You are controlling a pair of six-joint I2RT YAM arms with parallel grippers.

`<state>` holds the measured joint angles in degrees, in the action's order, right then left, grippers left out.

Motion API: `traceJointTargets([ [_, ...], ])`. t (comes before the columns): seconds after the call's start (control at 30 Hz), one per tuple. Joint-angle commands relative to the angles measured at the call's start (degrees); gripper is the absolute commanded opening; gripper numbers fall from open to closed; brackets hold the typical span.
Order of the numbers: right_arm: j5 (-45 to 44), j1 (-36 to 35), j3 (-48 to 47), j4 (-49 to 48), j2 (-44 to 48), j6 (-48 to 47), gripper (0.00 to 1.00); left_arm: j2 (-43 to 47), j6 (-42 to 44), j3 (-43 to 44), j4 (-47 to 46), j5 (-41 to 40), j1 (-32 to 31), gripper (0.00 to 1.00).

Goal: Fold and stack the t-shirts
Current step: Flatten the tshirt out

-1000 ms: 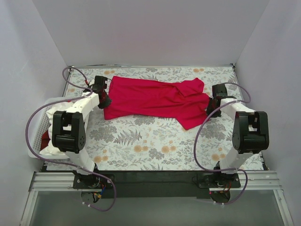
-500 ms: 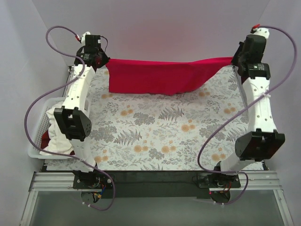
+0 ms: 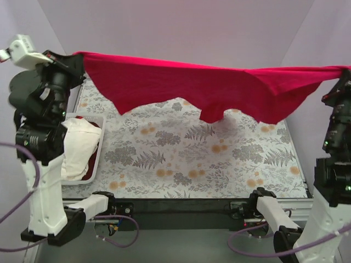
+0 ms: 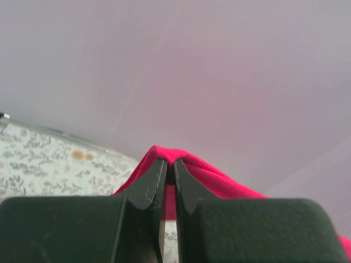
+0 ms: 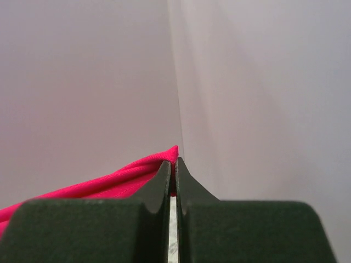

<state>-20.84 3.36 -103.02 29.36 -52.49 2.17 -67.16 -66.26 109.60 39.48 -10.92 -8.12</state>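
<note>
A bright crimson red t-shirt [image 3: 208, 85] hangs stretched in the air between my two grippers, high above the floral table. My left gripper [image 3: 75, 56] is shut on its left corner; the left wrist view shows the cloth [image 4: 219, 181] pinched at the gripper [image 4: 170, 162]. My right gripper [image 3: 344, 70] is shut on its right corner; the right wrist view shows a red fold [image 5: 109, 183] clamped at the gripper [image 5: 175, 160]. A white t-shirt [image 3: 79, 148] lies bunched in the basket over another red shirt [image 3: 92, 160].
The white slatted basket [image 3: 99, 142] stands at the left of the table. The floral-patterned grey cloth [image 3: 197, 159] covers the table under the hanging shirt. Grey walls close the back and both sides.
Both arms have risen further and moved toward the camera, lifting the red t-shirt clear of the table and stretching it wide. One second ago it lay crumpled on the cloth.
</note>
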Motion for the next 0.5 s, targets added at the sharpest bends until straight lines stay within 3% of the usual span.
traceJointTargets([
  [0.0,-1.67,0.78,-1.21,-3.96,1.07,-6.92,0.01,1.15,3.24,1.31,1.47,-3.06,1.00,0.00],
  [0.23,8.95,-0.10,-6.31,-4.14,-3.31,-11.05,0.01,-1.57,4.56,0.80,1.39,-2.00,1.00,0.00],
  [0.47,16.52,-0.10,-10.27,-4.31,-18.42,-12.81,0.01,-11.84,4.38,-6.75,-4.76,-2.35,1.00,0.00],
])
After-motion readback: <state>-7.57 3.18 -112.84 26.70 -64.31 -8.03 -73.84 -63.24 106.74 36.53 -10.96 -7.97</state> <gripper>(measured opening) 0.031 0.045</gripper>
